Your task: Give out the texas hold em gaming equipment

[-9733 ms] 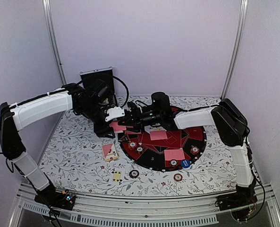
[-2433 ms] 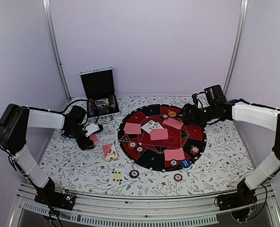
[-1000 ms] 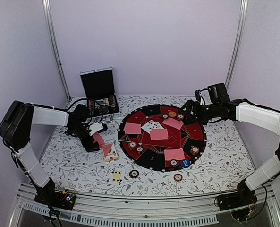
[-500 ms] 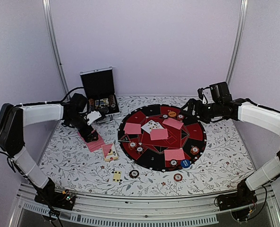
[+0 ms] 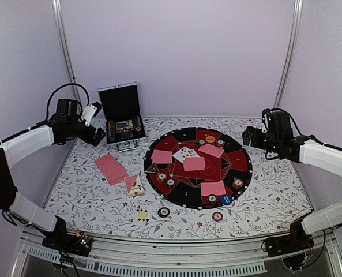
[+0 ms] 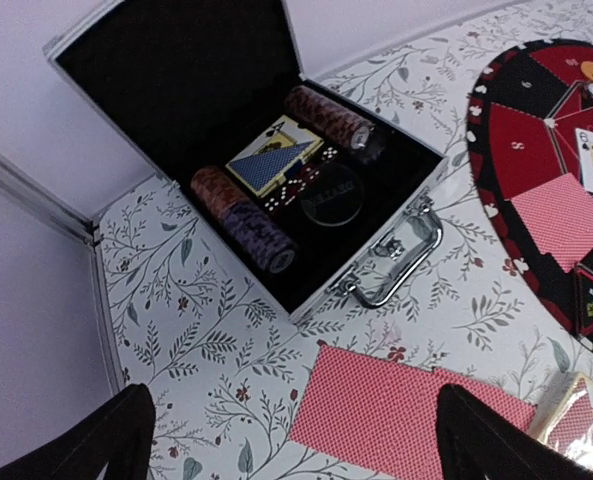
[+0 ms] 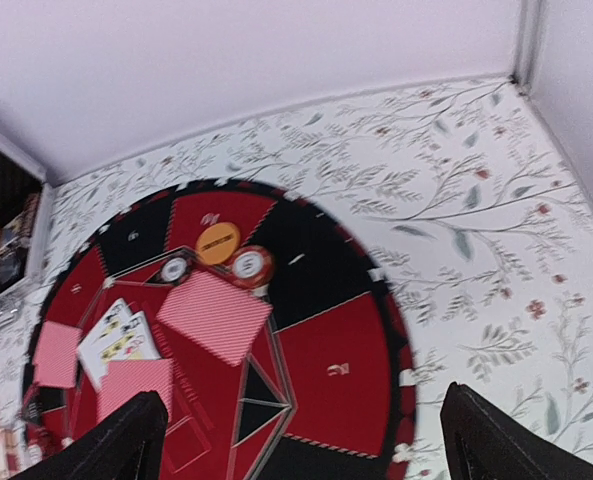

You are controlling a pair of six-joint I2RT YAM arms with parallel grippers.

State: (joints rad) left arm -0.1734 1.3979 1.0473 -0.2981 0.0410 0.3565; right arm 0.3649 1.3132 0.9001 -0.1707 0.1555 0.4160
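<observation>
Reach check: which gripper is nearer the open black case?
Left. The left gripper hangs just left of the case; the right gripper is on the far side of the round mat.

Walls: we see plain pale lilac panels (image 5: 176, 52) on three sides.
Corners: silver metal uprights (image 5: 65, 52).
Table: white cloth (image 5: 90, 199), grey leaf print.
Light: soft, even.

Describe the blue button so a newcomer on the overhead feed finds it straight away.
Start at the round red-and-black mat in the middle of the table. On its near edge, right of centre, just below a face-down pink card, lies the blue button. Its neighbours are striped chips; it is the only blue disc there.
</observation>
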